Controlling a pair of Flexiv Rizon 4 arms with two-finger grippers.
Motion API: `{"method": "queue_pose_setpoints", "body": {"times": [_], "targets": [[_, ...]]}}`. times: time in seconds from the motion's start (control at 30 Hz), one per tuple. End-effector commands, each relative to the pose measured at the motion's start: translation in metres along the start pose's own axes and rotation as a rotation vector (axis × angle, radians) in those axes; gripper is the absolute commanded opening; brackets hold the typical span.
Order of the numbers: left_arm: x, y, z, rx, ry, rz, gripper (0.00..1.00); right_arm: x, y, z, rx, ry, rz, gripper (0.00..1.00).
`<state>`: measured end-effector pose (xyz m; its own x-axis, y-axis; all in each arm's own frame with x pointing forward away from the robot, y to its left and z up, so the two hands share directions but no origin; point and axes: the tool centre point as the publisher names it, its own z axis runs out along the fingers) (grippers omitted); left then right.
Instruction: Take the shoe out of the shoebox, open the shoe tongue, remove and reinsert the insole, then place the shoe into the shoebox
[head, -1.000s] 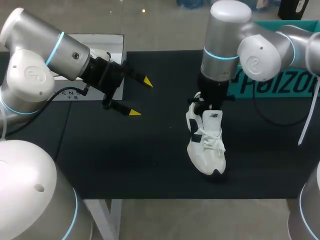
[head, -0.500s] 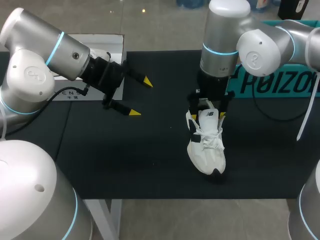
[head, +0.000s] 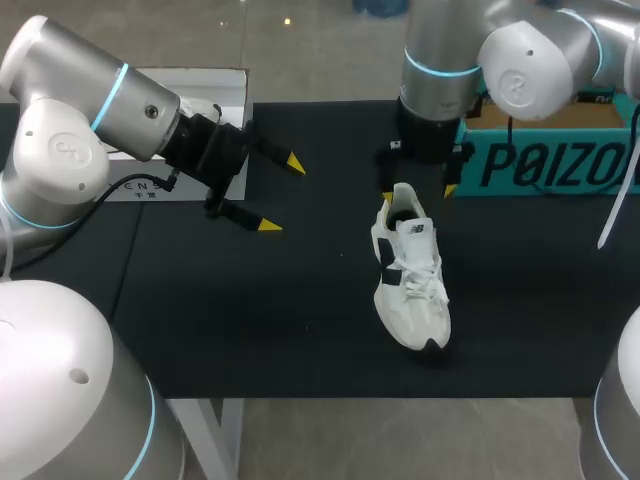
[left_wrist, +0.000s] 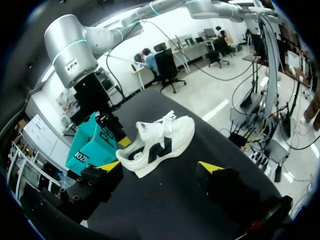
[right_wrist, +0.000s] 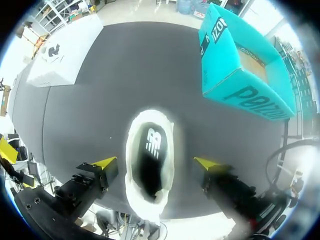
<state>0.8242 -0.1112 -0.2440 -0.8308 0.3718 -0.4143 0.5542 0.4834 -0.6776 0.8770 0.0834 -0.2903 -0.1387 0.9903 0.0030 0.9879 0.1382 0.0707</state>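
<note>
The right gripper (head: 418, 191) hangs released over the heel of the shoe (head: 412, 285). Its yellow tips are spread wide on either side of the heel opening and touch neither side. It grasps nothing. In the right wrist view, table shows between each tip and the shoe (right_wrist: 150, 145), which lies under the gripper with its opening facing up.

The shoe stands upright on its sole on the black table (head: 300, 320), outside the shoebox. In the head view its heel points to 12 o'clock and its toe to about 6 o'clock. It sits at roughly 4 o'clock from the table's middle. It is white with dark side marks, its laces are tied, and the tongue (head: 418, 232) carries a small dark mark.

The shoebox (head: 545, 165) is teal and open at the top. It stands at 2 o'clock from the shoe, near it but not touching.

The left gripper (head: 282, 194) is also released, fingers apart and holding nothing. It is at 9 o'clock from the shoe and well apart from it, with its tips pointing toward 4 o'clock. In the left wrist view the shoe (left_wrist: 157, 145) lies side-on ahead of this gripper, with the shoebox (left_wrist: 92, 145) beyond its heel.

A flat white box (head: 225, 90) lies at 11 o'clock on the table, behind the left gripper.
</note>
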Motion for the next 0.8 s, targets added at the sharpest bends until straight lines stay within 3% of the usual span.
{"method": "queue_pose_setpoints", "body": {"times": [0.03, 0.17, 0.2, 0.27, 0.43, 0.8], "targets": [[0.000, 0.000, 0.000, -0.002, 0.003, 0.000, 1.00, -0.011, -0.028, -0.036, -0.022, 0.007, 0.010, 1.00], [0.000, 0.000, 0.000, -0.002, 0.003, 0.000, 1.00, -0.014, -0.056, -0.039, 0.012, 0.004, 0.011, 1.00], [0.000, 0.000, 0.000, -0.002, 0.003, 0.000, 1.00, -0.016, -0.061, -0.035, 0.028, 0.008, 0.008, 0.47], [0.000, 0.000, 0.000, -0.002, 0.003, 0.000, 1.00, -0.019, -0.067, -0.024, 0.064, 0.027, 0.005, 0.00], [0.000, 0.000, 0.000, -0.002, 0.003, 0.000, 1.00, -0.013, -0.078, -0.006, 0.111, 0.054, -0.002, 0.00], [0.000, 0.000, 0.000, -0.002, 0.003, 0.000, 1.00, 0.002, -0.072, 0.030, 0.148, 0.095, -0.013, 0.00]]}}
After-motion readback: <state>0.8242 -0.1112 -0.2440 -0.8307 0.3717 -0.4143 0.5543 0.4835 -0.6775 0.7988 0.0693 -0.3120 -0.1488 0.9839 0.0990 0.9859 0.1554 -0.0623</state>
